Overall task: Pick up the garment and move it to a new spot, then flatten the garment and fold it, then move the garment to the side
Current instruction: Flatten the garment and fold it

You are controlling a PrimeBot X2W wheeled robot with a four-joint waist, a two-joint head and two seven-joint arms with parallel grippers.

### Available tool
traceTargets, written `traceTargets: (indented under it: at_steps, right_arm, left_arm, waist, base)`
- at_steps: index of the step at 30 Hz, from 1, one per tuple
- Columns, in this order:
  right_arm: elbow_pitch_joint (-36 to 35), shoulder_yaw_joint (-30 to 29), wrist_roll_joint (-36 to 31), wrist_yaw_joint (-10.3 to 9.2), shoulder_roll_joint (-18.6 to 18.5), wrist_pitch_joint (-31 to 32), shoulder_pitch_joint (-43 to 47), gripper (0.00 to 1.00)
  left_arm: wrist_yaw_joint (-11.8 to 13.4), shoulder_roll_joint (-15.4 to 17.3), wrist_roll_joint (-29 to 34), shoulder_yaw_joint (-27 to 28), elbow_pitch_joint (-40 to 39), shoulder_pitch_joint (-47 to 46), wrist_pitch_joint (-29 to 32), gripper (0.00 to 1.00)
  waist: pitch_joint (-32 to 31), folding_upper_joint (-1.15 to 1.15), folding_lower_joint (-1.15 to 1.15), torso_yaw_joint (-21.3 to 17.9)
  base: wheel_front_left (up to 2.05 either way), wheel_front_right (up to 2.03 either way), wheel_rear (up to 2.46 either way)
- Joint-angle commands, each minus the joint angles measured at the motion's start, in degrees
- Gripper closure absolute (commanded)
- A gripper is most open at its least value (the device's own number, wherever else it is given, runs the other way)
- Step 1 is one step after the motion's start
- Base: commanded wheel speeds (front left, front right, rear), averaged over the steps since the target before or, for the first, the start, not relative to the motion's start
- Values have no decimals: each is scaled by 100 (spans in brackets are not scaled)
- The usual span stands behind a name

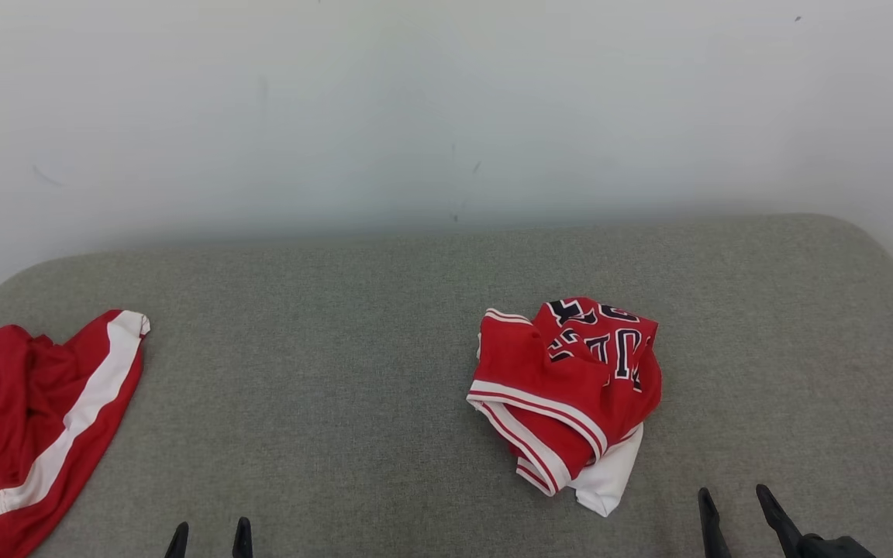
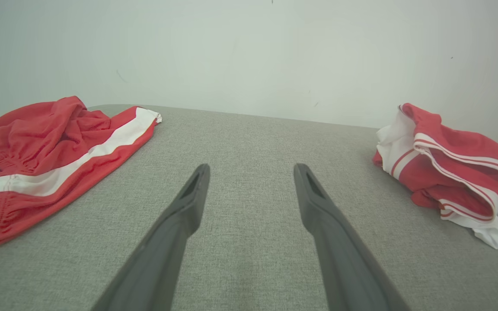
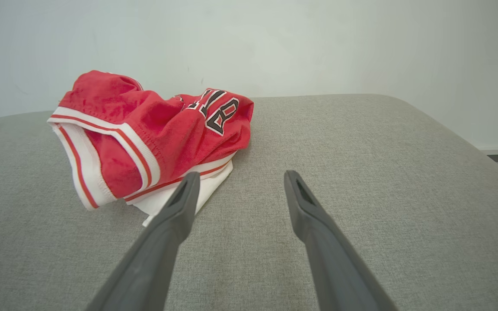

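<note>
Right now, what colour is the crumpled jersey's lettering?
Black lettering, outlined white; right wrist view shows it best.

Bare room: white wall [image 1: 446,101], upholstered surface [image 1: 338,387]

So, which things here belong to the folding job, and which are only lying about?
For the job: crumpled red jersey, likely the garment to fold; left gripper and right gripper, both open.
Lying about: red shorts with a white stripe, at the left edge of the grey cushion.

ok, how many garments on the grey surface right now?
2. A crumpled red jersey right of centre, near the right hand; a red garment with a white stripe at the left edge, partly out of frame.
</note>
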Motion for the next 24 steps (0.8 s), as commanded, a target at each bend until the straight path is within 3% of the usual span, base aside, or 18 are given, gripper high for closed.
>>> traceTargets:
  at_steps: [1, 16, 24]
  right_arm:
    - [-19, -5, -30, -12, 5, -34, -55, 0]
    - [10, 72, 67, -12, 25, -55, -104, 0]
    - [89, 171, 131, -12, 25, -97, -184, 0]
  left_arm:
    - [-8, -26, 67, 18, -10, 39, -18, 0]
    - [-40, -60, 69, -118, 72, -67, -18, 0]
    - [-42, 177, -611, -1199, 406, -777, 277, 0]
  waist:
    - [6, 0, 1, -11]
    - [47, 0, 1, -95]
    - [125, 0, 1, -271]
  base:
    - [0, 0, 0]
    - [0, 0, 0]
    - [0, 0, 0]
